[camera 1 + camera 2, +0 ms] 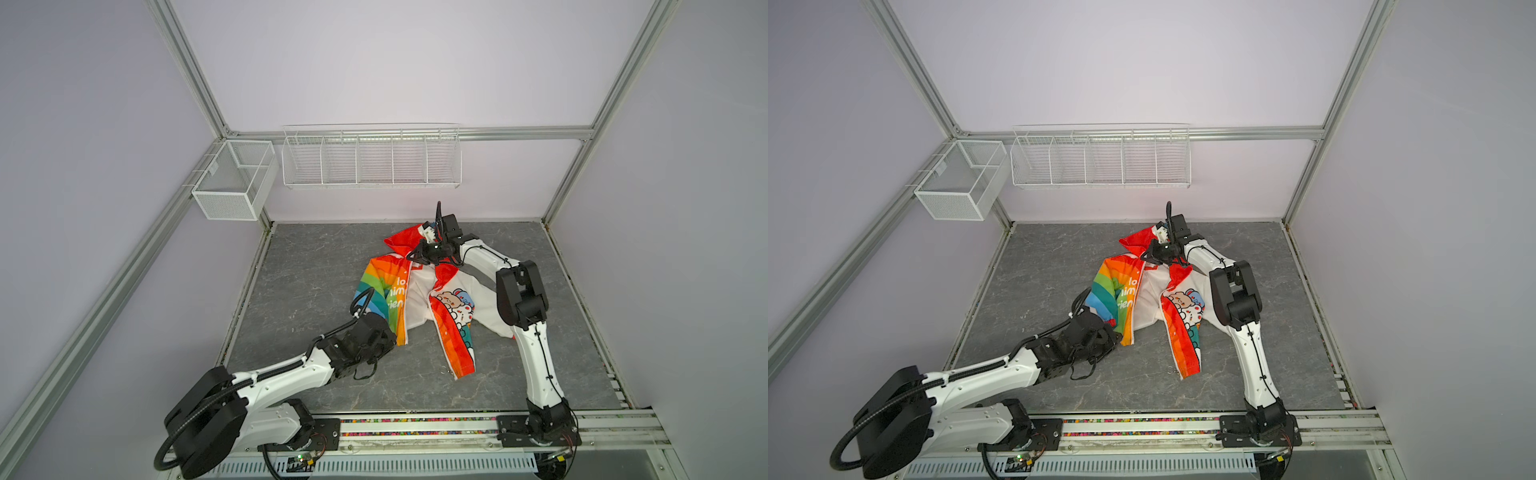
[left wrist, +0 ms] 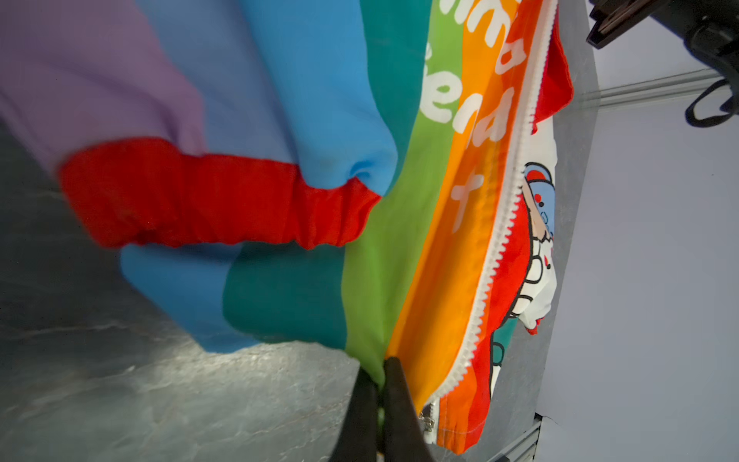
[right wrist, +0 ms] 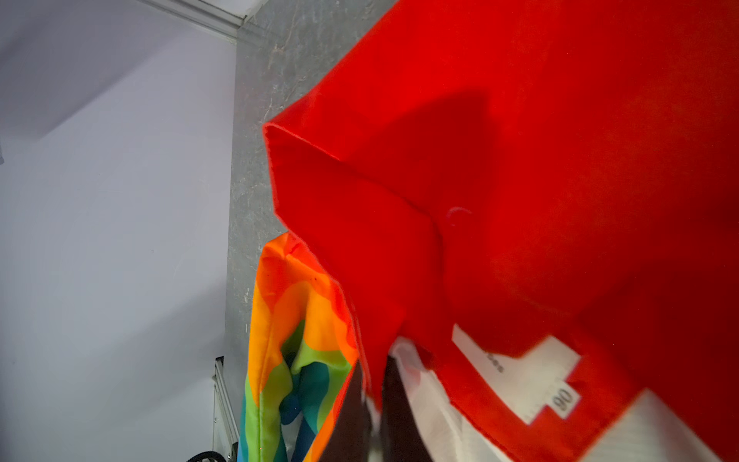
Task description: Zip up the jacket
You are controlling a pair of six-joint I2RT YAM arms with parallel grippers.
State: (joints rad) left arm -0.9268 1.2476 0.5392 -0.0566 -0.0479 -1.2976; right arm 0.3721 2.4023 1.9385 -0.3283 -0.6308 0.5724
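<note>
The grey, marble-patterned worktop [image 1: 316, 270] fills the floor of the cell, and the jacket [image 1: 415, 299] lies on it around the middle, nearer the rear edge than the front. It is spread open with its white lining showing. Its red hood [image 1: 401, 243] points to the rear edge and its hem to the front edge. In both top views the rainbow-striped half with white lettering lies on the left, and the white half with cartoon animals lies on the right, its front edge folded over in an orange and red band.

On the back wall, above the rear edge, hangs a long white wire rack [image 1: 371, 158] with several compartments. A smaller white mesh basket [image 1: 232, 183] is fixed by the rear left corner.

The left gripper [image 2: 382, 374] is closed tightly on the green stripe at the hem of the rainbow half, with cloth pinched between its black fingers. The right gripper [image 3: 374, 384] is clamped on the jacket's neck where the hood meets the lining, and the red cloth gathers towards it.

A gathered red cuff [image 2: 216, 200] ends the rainbow sleeve, which lies folded across that half. The white zipper [image 2: 504, 224] is undone, its two rows of teeth well apart. A white label [image 3: 532, 376] is sewn inside the neck.
</note>
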